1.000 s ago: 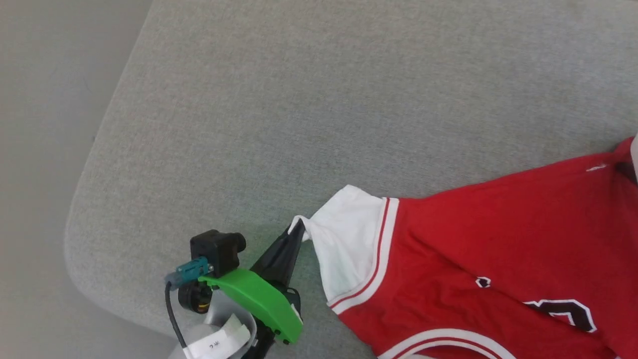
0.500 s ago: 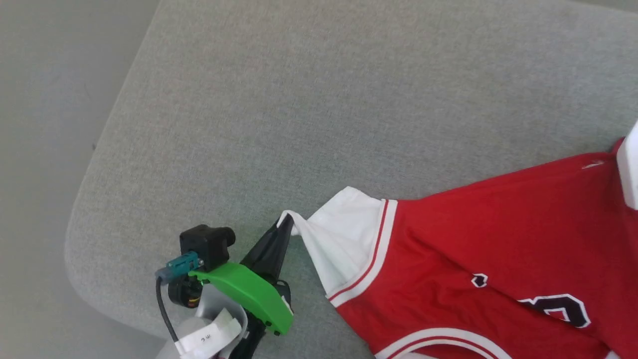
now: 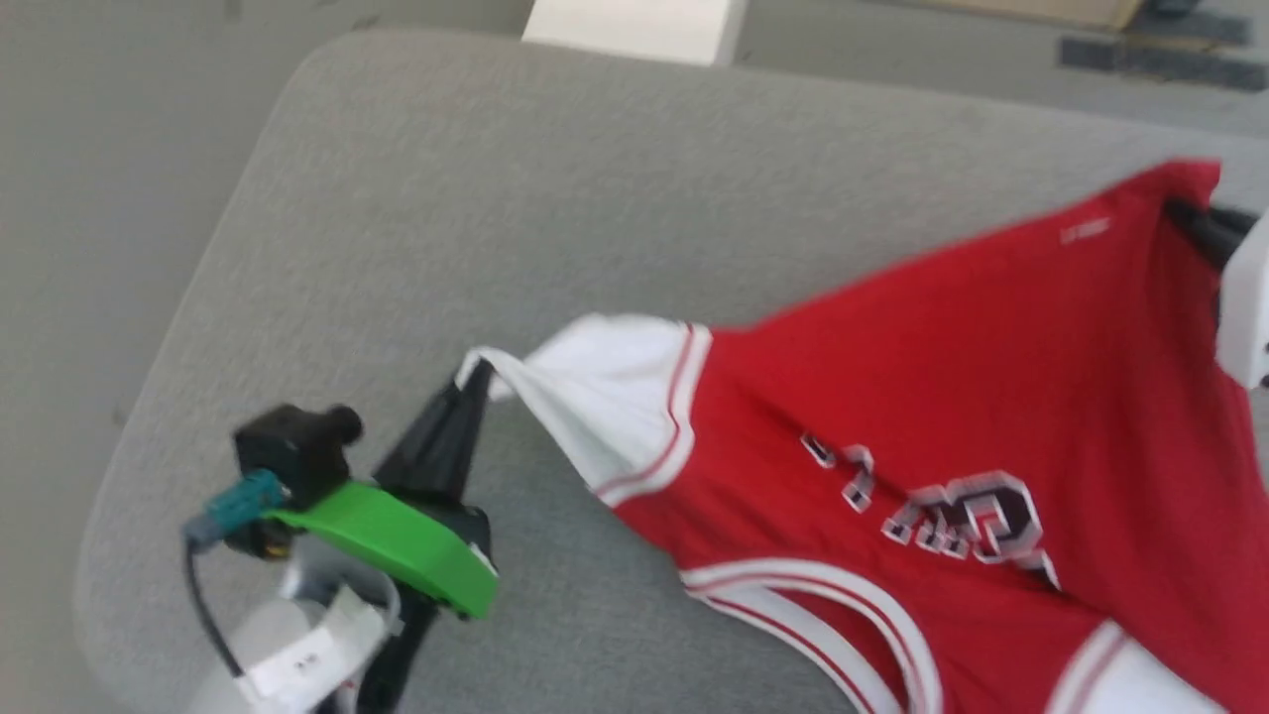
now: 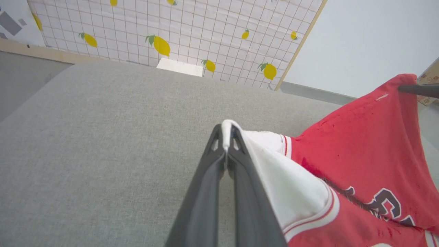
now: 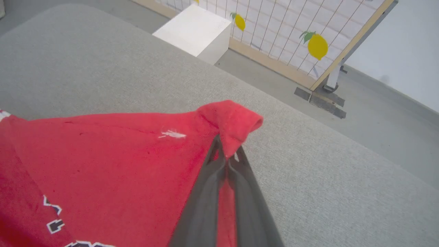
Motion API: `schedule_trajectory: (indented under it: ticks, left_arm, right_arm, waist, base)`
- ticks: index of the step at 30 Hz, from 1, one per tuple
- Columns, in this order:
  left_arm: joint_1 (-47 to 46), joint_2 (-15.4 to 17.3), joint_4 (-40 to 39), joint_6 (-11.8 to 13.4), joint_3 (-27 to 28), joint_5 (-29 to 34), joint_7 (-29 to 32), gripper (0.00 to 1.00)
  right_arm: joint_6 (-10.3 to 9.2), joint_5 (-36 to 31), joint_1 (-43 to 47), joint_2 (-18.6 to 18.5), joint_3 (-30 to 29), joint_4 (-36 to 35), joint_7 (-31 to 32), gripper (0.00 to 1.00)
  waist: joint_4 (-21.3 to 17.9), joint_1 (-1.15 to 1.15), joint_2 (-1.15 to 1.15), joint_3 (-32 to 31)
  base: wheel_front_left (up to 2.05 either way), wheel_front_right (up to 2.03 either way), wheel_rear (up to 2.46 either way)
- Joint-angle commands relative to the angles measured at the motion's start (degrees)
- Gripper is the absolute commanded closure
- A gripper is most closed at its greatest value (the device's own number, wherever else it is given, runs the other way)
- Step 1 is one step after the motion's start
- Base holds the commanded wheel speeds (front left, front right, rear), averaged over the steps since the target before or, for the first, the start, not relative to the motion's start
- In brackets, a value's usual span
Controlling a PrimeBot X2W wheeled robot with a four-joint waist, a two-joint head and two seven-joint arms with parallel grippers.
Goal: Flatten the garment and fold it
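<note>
The garment (image 3: 942, 377) is a red jersey T-shirt with white sleeves, striped trim and a dark emblem. It hangs stretched between my two grippers above the grey cushion (image 3: 496, 198). My left gripper (image 3: 478, 369) is shut on the tip of the white sleeve (image 4: 291, 192); in the left wrist view its fingers (image 4: 225, 133) pinch the sleeve's edge. At the far right, my right gripper (image 3: 1190, 213) is shut on a red corner of the garment, and the right wrist view shows red cloth (image 5: 103, 154) folded over its closed fingertips (image 5: 227, 156).
The cushion's rounded edge runs down the left, with bare floor (image 3: 79, 198) beyond. A white box (image 3: 634, 30) stands past the far edge. Behind it is a lemon-print grid panel (image 5: 308, 34) in a wooden frame.
The head view has swung, so the whole picture shifted. The right gripper has closed on the garment's red corner and raised it, so the cloth is pulled taut. My left gripper still holds the sleeve.
</note>
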Motion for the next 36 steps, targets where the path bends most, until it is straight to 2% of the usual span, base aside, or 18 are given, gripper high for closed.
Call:
schedule_trajectory:
  ticks: [1, 10, 16, 21, 24, 29, 36]
  left_arm:
    - [-2.2, 1.0, -1.4, 0.5, 0.8, 0.6, 0.3, 1.00]
    - [-8.3, 4.6, -11.6, 2.2, 5.1, 1.4, 3.3, 1.00]
    - [-13.0, 6.4, -18.6, 3.6, 9.1, 0.7, 5.3, 1.00]
    - [-19.8, 7.3, -21.3, 4.3, 12.3, 0.1, 6.3, 1.00]
    - [-25.2, 7.9, -21.0, 4.6, 13.9, -0.2, 7.2, 1.00]
    - [-35.1, 10.1, -17.4, 3.6, 14.2, 1.7, 8.8, 1.00]
    - [-52.8, 11.5, -6.8, 0.6, 11.9, 3.9, 10.6, 1.00]
  right_arm:
    - [-0.09, 0.8, 0.9, -0.2, -0.7, -1.6, -2.1, 1.00]
    - [-0.09, 3.1, 0.9, 1.3, -3.1, -12.0, -11.1, 1.00]
    - [-0.09, 3.1, -0.6, 3.0, -5.6, -17.5, -14.0, 1.00]
    - [-0.09, 2.9, -3.4, 4.1, -7.6, -20.1, -14.0, 1.00]
    - [-0.09, 2.0, -6.0, 4.0, -8.7, -20.4, -13.5, 1.00]
    - [-0.09, 0.3, -11.6, 4.1, -8.9, -19.1, -14.7, 1.00]
    - [-0.09, -2.2, -23.9, 3.8, -5.6, -11.1, -19.1, 1.00]
  waist:
    - [-4.1, 0.00, 0.17, -4.3]
    - [-9.2, 0.00, 0.17, -8.4]
    - [-11.7, 0.00, 0.17, -9.7]
    - [-13.1, 0.00, 0.17, -9.0]
    - [-13.9, 0.00, 0.17, -7.6]
    - [-15.3, 0.00, 0.17, -3.8]
    - [-17.2, 0.00, 0.17, 5.5]
  base:
    - [0.00, 0.00, 0.00]
    - [0.00, 0.00, 0.00]
    - [0.00, 0.00, 0.00]
    - [0.00, 0.00, 0.00]
    - [0.00, 0.00, 0.00]
    - [0.00, 0.00, 0.00]
    - [0.00, 0.00, 0.00]
